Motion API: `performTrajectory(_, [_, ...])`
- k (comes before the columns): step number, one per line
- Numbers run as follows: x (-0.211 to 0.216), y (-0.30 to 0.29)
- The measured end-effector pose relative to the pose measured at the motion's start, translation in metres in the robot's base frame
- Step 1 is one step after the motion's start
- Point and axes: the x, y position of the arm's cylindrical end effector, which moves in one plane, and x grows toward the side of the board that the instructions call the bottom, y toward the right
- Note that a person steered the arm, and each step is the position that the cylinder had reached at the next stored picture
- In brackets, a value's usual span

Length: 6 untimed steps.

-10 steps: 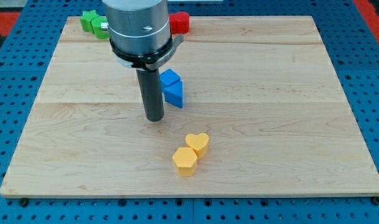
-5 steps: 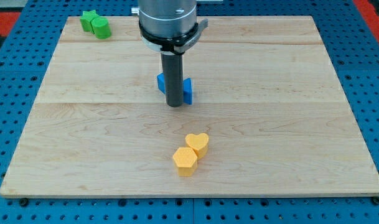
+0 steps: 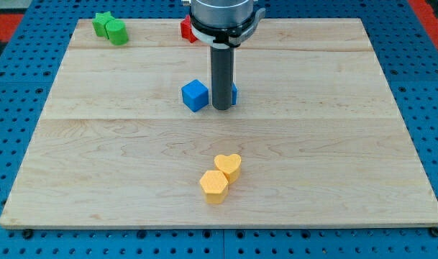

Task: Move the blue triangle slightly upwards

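My tip [image 3: 221,108] sat mid-board, just right of blue cube [image 3: 195,95], hiding most of blue triangle [image 3: 234,93]. No fingers, just rod. Next job: get below triangle, push toward top edge.

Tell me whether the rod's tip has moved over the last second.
Yes. My tip moved toward the view's right, passing the blue cube it previously stood left of.
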Motion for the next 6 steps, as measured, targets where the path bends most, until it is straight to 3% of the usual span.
performTrajectory(2, [-0.002, 0.005])
performTrajectory(5, [-0.055, 0.043])
performTrajectory(6, [-0.017, 0.047])
